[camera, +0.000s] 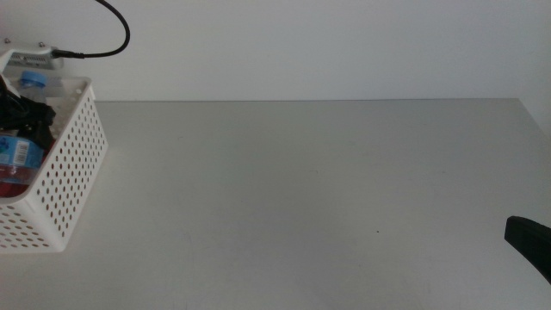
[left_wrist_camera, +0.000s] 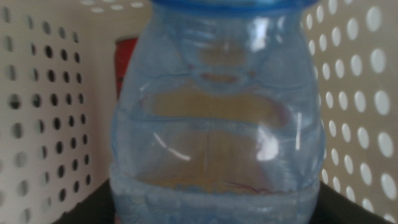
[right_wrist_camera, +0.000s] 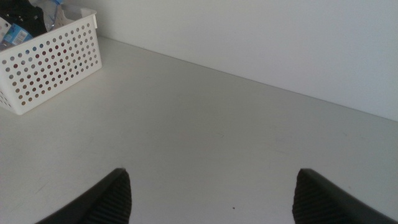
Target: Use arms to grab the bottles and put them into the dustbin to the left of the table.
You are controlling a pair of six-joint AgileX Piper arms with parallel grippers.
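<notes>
White wall backs a wide, pale grey table [camera: 301, 198], whose top shows only a tiny dark speck toward four o'clock in the middle view. At about nine o'clock of that view stands the white perforated dustbin [camera: 73, 164], resting on the table's left end.

Over the dustbin reaches the left arm [camera: 26, 58], its white housing and a looping black cable [camera: 116, 26] showing at ten o'clock. Its dark left gripper [camera: 26, 116] is down inside the dustbin. The left wrist view is filled by the clear water bottle [left_wrist_camera: 217, 124], blue cap [left_wrist_camera: 221, 3] at twelve o'clock, with the dustbin's holed walls close on both sides. Dark jaw material flanks the bottle's middle, so the claw appears to be pinching the bottle. Behind the bottle a red can [left_wrist_camera: 126, 62] shows at ten o'clock, inside the dustbin. In the middle view a blue cap and a blue label also sit within the dustbin, with something red beneath.

The right gripper [right_wrist_camera: 211, 193] waits high over bare table, its jaws spread wide apart; only a dark tip of it shows at four o'clock in the middle view. From its wrist camera the dustbin lies far off at ten o'clock.
</notes>
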